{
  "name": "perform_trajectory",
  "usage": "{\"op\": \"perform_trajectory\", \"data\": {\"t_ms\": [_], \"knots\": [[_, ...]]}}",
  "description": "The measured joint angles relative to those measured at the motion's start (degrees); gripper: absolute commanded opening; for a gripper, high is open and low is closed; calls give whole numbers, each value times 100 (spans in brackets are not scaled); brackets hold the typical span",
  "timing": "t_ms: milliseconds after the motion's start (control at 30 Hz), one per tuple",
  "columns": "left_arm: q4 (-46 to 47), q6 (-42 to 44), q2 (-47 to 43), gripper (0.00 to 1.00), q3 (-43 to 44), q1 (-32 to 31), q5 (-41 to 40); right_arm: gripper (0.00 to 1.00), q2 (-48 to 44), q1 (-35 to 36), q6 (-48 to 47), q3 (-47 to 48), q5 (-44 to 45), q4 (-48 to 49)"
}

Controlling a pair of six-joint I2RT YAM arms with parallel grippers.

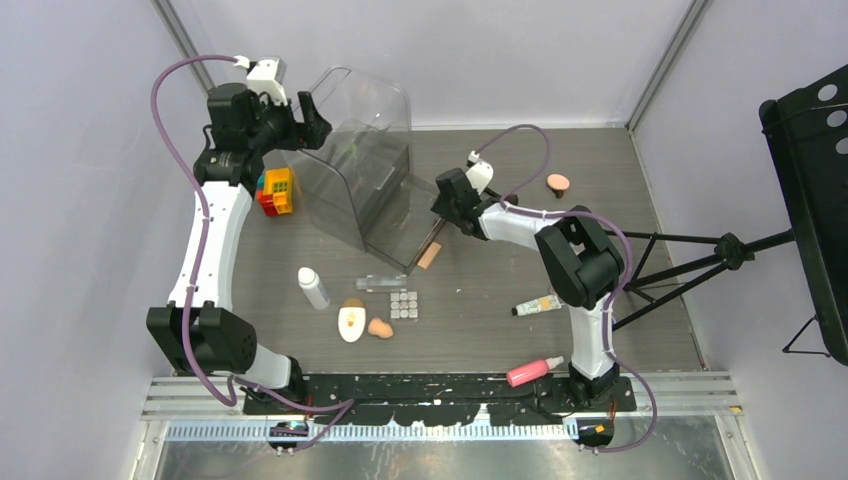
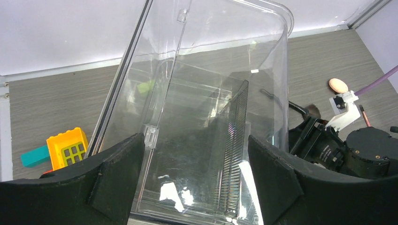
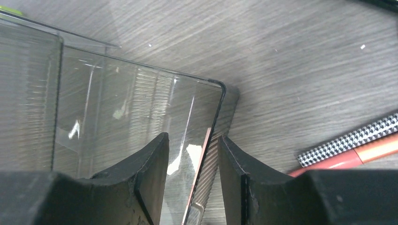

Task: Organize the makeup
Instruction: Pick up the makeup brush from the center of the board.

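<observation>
The makeup lies loose on the table: a white bottle [image 1: 313, 288], a clear bottle [image 1: 380, 283], a square-pan palette [image 1: 404, 305], a white oval compact [image 1: 351, 323], a peach sponge [image 1: 380, 328], a cream tube [image 1: 537, 304], a pink bottle [image 1: 534, 371] and a second sponge [image 1: 558, 182]. The large clear plastic case [image 1: 365, 170] stands tilted at the back. My left gripper [image 1: 308, 112] [image 2: 195, 140] spans its upper end, with its jaws wide open. My right gripper [image 1: 441, 203] [image 3: 193, 138] straddles the case's thin side wall [image 3: 206, 150], with a gap showing on the left.
Colourful toy bricks [image 1: 277, 190] [image 2: 68, 147] sit just left of the case. A flat peach stick [image 1: 430, 256] lies by its near corner. A checkered handle and a red pencil [image 3: 356, 140] lie beside the right gripper. A black stand [image 1: 800, 150] and its tripod legs [image 1: 680, 250] occupy the right side.
</observation>
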Motion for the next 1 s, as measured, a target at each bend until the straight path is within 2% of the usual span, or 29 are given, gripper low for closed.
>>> {"op": "perform_trajectory", "data": {"t_ms": [433,633,733,867,1000], "knots": [[15,2,11,82,0,7,11,48,0,-39,-365,208,-42,129],[42,2,26,82,0,7,26,49,-262,-243,-896,208,251,-404],[44,2,28,82,0,7,26,51,-516,-601,-1340,282,232,-632],[68,-2,42,82,2,33,33,53,-516,-1252,-2068,844,-162,-1145],[96,-24,57,82,2,118,116,54,170,-1764,-3145,2229,-1158,-2083]]}}
